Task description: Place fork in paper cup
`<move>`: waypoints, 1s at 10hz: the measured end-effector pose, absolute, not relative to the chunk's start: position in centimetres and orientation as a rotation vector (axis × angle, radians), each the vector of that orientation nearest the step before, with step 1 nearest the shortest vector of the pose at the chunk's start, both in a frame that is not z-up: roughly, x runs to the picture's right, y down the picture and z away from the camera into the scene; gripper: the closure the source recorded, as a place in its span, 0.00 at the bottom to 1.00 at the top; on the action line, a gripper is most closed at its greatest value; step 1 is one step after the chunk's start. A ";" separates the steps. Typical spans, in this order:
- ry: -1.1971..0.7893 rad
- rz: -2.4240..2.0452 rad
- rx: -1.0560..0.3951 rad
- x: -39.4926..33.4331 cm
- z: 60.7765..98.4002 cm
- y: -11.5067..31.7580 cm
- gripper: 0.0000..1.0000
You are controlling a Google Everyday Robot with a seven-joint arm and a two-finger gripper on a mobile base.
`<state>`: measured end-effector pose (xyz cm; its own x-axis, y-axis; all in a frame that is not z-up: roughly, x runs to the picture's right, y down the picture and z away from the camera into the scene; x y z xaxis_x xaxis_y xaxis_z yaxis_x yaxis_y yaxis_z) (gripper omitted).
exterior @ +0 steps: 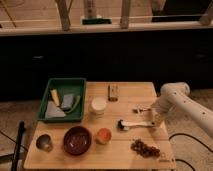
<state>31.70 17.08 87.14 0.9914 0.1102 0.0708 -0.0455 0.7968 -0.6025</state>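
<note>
The fork is a small silvery utensil lying on the wooden table, right of centre. The paper cup stands upright near the table's middle, just right of the green tray. My gripper is at the end of the white arm, low over the table's right edge. It is just right of and below the fork, by the end of the white-handled tool. The gripper is far to the right of the paper cup.
A green tray with several items sits at the left. A grey metal cup, a dark red bowl and a small orange cup line the front. A brown cluster lies front right. A small brown object lies at the back.
</note>
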 end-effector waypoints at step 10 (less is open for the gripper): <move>-0.153 -0.050 -0.664 29.7 88.8 14.8 0.24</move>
<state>29.69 14.75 88.78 0.9875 0.0029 0.1573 0.0949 0.7868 -0.6098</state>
